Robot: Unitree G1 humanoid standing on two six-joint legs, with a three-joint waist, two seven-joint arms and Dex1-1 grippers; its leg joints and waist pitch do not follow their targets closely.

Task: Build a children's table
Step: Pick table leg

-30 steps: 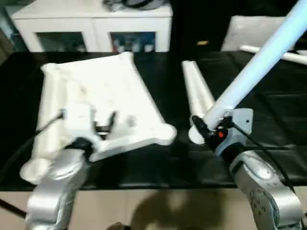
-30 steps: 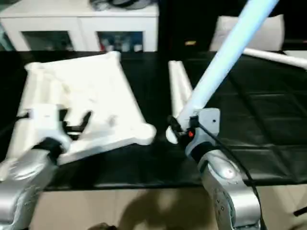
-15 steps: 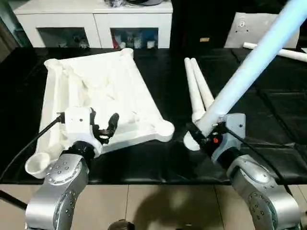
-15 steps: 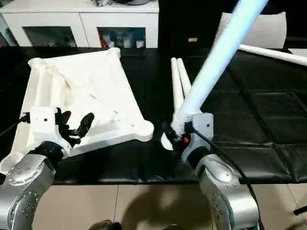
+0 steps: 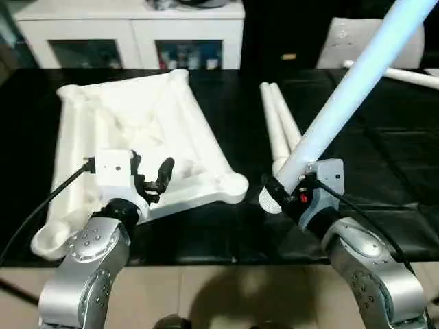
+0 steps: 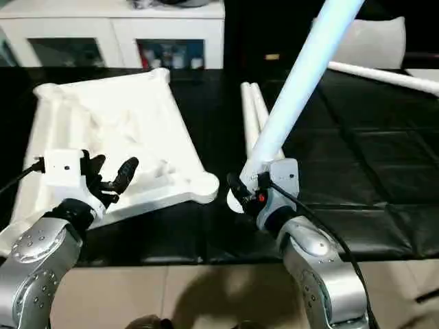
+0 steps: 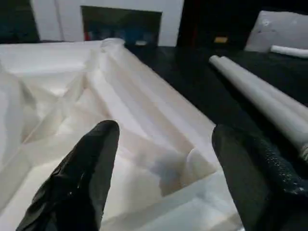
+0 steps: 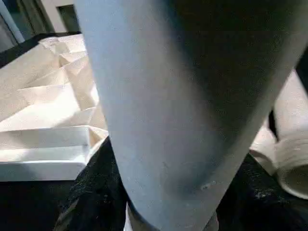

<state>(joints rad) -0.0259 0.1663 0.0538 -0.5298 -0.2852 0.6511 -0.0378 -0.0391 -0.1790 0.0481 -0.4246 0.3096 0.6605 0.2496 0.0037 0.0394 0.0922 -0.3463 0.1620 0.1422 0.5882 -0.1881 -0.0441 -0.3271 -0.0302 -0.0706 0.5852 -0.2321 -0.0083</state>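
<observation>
The children's table top (image 5: 137, 123) lies upside down on the black surface, ribbed underside up, with corner sockets at its near right (image 5: 236, 185) and near left (image 5: 51, 236). My left gripper (image 5: 151, 179) hovers open over the top's near edge, holding nothing; its black fingers (image 7: 91, 163) stand wide apart. My right gripper (image 5: 285, 188) is shut on a white leg (image 5: 357, 75) near its thick threaded end. This leg slants up and away to the right, and its end hangs just right of the near right socket. Two more legs (image 5: 278, 127) lie side by side on the surface.
Another white leg (image 5: 405, 74) lies at the back right beside a grey-white panel (image 5: 357, 41). A white cabinet (image 5: 137, 27) with glass-fronted compartments stands behind the black surface. The surface's front edge runs just below both grippers, with tan floor beneath.
The whole picture has shifted and steadied, which is a camera move. Both grippers keep their states, and the leg stays slanted in the right one.
</observation>
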